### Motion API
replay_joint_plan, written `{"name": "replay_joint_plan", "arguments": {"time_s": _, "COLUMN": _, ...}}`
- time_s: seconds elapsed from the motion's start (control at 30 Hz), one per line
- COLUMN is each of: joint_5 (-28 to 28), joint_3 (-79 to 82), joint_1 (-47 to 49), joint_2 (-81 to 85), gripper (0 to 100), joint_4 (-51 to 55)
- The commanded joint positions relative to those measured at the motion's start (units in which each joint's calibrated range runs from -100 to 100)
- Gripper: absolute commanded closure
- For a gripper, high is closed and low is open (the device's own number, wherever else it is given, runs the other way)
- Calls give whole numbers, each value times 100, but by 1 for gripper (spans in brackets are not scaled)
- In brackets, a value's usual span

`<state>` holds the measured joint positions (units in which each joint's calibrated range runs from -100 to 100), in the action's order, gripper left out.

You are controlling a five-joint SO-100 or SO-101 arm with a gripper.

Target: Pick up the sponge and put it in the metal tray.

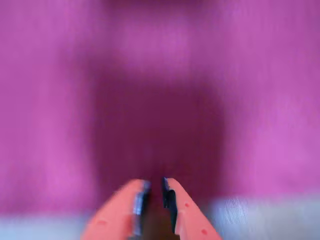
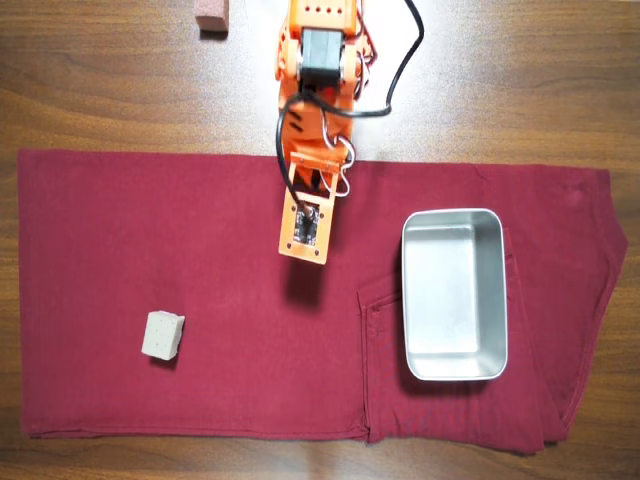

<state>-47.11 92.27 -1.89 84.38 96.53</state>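
Observation:
The sponge (image 2: 163, 336) is a small pale beige block lying on the dark red cloth at the lower left of the overhead view. The metal tray (image 2: 455, 300) is shiny, rectangular and empty, and sits on the cloth at the right. My orange arm (image 2: 305, 190) reaches down from the top centre and ends over the cloth between the two, apart from both. In the blurred wrist view my gripper (image 1: 155, 192) enters from the bottom edge, its orange fingers nearly together with nothing between them, over bare cloth. Neither sponge nor tray shows in that view.
A reddish-pink block (image 2: 211, 15) lies on the wooden table (image 2: 100, 90) at the top left, off the cloth. The red cloth (image 2: 200, 230) covers most of the table and has folds and seams near the tray.

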Motion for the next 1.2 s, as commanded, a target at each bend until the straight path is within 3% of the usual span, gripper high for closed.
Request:
{"name": "replay_joint_plan", "arguments": {"time_s": 0.0, "joint_5": -156, "joint_3": -2021, "joint_1": -578, "joint_2": -1660, "gripper": 87, "joint_4": -381}}
{"name": "replay_joint_plan", "arguments": {"time_s": 0.23, "joint_5": -664, "joint_3": -6882, "joint_1": -2565, "joint_2": -5344, "gripper": 74, "joint_4": -916}}
{"name": "replay_joint_plan", "arguments": {"time_s": 0.47, "joint_5": -840, "joint_3": -10360, "joint_1": -4081, "joint_2": -9410, "gripper": 70, "joint_4": -1119}}
{"name": "replay_joint_plan", "arguments": {"time_s": 0.67, "joint_5": -913, "joint_3": -11279, "joint_1": -4667, "joint_2": -10359, "gripper": 69, "joint_4": -1229}}
{"name": "replay_joint_plan", "arguments": {"time_s": 1.17, "joint_5": -625, "joint_3": -11389, "joint_1": -4081, "joint_2": -11123, "gripper": 69, "joint_4": -1635}}
